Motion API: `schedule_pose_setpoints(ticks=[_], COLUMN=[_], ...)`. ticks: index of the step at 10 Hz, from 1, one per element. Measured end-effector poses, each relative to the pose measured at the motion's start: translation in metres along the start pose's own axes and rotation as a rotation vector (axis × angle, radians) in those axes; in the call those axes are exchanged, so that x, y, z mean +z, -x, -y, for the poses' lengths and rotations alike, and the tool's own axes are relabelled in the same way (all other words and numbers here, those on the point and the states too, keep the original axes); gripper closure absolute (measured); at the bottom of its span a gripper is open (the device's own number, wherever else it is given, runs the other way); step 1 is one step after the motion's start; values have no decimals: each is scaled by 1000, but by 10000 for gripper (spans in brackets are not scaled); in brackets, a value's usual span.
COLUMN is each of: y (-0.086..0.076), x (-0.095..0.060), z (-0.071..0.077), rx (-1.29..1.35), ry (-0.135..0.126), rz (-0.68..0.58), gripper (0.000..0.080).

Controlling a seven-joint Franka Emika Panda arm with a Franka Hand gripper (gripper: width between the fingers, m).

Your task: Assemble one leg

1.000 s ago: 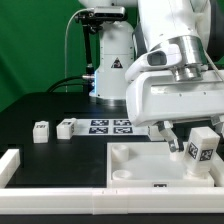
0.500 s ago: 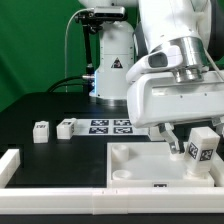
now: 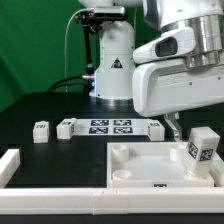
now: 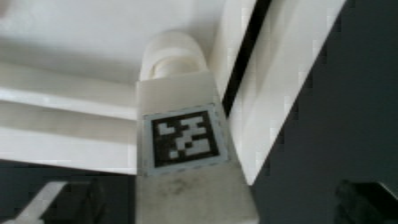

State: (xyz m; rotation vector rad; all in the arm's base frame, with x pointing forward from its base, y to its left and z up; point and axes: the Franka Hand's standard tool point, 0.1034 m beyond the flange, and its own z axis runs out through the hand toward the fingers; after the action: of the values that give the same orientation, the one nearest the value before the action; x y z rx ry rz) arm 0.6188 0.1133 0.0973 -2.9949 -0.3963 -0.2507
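Note:
A small white leg with a black-and-white tag stands upright at the right corner of the big white tabletop. My gripper hangs just above and behind the leg, with one dark finger showing to the leg's left. In the wrist view the leg runs up the middle onto the tabletop. My gripper straddles the leg, its dark fingertips standing off each side. It is open and grips nothing.
Two more small white legs lie on the black table at the exterior view's left. The marker board lies behind the tabletop. A white rail runs along the front, with a short one at the left.
My arm has risen, and the hand sits higher than a second ago. The leg has stayed where it was on the tabletop's corner.

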Motion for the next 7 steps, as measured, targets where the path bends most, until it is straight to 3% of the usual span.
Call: schedule_pose_setpoints(ticks=[1, 2, 4, 7], y=[9, 9, 1, 2], x=[1, -1, 2, 8], z=[3, 4, -1, -4], rx=[25, 14, 17, 20], ry=[-17, -34, -44, -37], rz=[121, 219, 257, 233], gripper=[151, 151, 151, 151])
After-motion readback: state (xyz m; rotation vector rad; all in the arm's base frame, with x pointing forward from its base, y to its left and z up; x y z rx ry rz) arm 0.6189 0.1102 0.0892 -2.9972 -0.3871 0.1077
